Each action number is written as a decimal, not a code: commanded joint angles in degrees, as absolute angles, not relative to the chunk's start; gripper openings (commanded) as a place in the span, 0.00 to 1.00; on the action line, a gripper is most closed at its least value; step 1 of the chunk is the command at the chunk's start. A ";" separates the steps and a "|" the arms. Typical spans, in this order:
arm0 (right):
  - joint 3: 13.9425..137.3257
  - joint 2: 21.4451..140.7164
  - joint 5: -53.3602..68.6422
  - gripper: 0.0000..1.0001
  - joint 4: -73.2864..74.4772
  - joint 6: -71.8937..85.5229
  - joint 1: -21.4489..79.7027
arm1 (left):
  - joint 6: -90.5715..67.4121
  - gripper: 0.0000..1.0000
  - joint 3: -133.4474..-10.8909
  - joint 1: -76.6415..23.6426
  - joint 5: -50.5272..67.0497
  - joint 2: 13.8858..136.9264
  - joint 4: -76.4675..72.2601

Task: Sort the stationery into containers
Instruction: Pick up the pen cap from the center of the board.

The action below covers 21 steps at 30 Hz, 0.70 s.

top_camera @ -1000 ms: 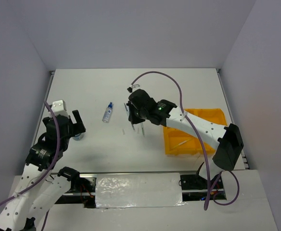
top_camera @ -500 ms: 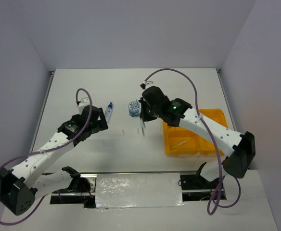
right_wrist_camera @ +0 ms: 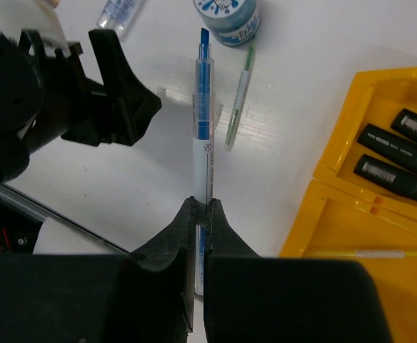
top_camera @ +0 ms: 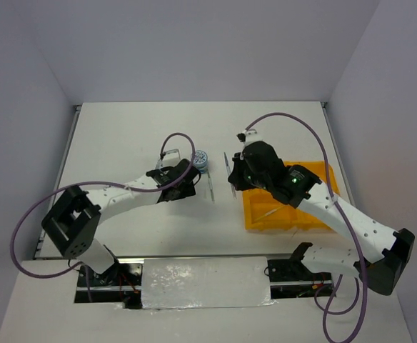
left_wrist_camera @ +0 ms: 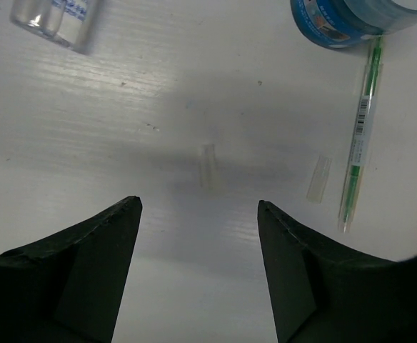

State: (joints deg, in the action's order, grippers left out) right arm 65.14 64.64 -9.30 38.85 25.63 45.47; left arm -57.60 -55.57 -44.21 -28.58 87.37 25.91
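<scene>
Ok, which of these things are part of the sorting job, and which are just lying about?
Job: blue pen, green pen, round blue-white pot, clear bottle, black highlighters, yellow tray.
Lying about: purple cables, silvery sheet at the table's near edge.

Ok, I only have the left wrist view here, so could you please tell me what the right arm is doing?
Observer: The right fingers are shut on a blue pen, its tip pointing towards the round pot.
Operator: Thank you. Is anything in the tray already?
Observer: Yes, three black highlighters lie side by side in one compartment of the yellow tray.
Operator: And the compartment next to it?
Observer: A thin pale pen lies in it, nearer the right wrist camera.
</scene>
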 commanded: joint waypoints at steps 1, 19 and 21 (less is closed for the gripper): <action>62.32 61.61 -9.14 0.00 37.71 25.31 45.18 | -60.21 0.78 -58.71 -44.38 -28.92 91.66 22.77; 58.09 58.71 -7.56 0.00 36.47 23.82 45.00 | -60.73 0.52 -61.79 -44.38 -30.06 101.78 24.70; 58.53 58.71 -7.65 0.00 36.82 23.64 45.00 | -60.56 0.51 -61.70 -44.30 -30.06 102.56 24.35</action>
